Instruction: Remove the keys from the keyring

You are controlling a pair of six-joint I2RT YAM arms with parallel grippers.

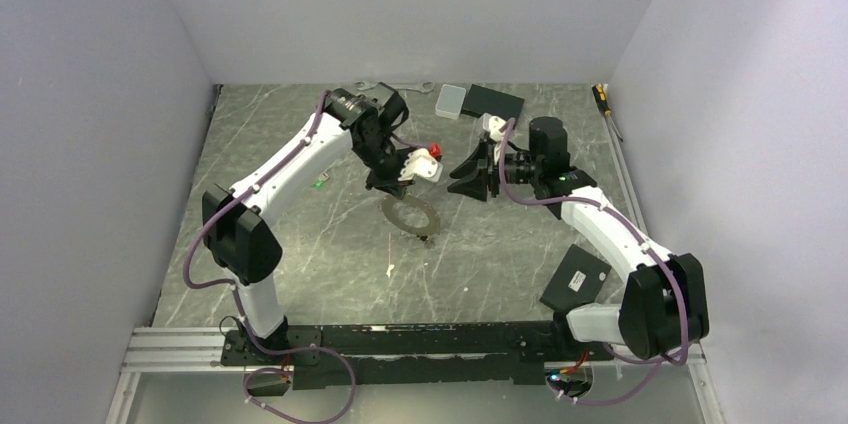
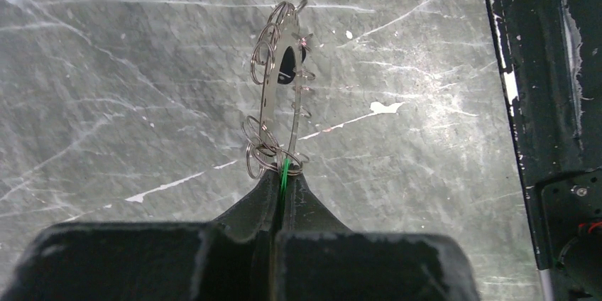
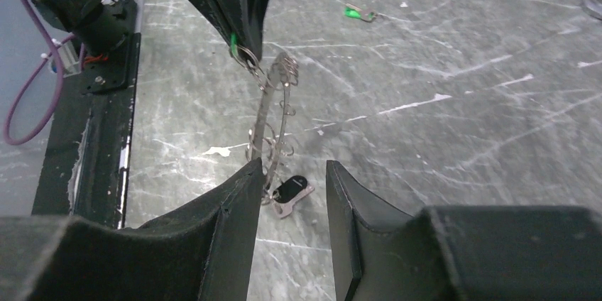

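My left gripper (image 2: 284, 177) is shut on a green-headed key (image 2: 285, 170) and holds it above the table. From that key hangs the keyring (image 2: 273, 95), a thin grey metal loop with several small split rings. The black-headed key (image 2: 286, 74) hangs at the loop's low end, at or just above the table. From above, the left gripper (image 1: 386, 182) and the loop (image 1: 410, 214) are mid-table. My right gripper (image 3: 292, 173) is open and empty, its jaws well above the black key (image 3: 291, 191), to the right of the left gripper and about level with it. A second green key (image 3: 358, 12) lies loose on the table (image 1: 320, 182).
A silver wrench (image 1: 395, 86), a white box (image 1: 451, 101) and a black box (image 1: 493, 101) lie by the back wall. A screwdriver (image 1: 603, 99) lies at the right edge. A black box (image 1: 578, 276) sits beside the right arm's base. A small white scrap (image 1: 388, 269) lies near the front.
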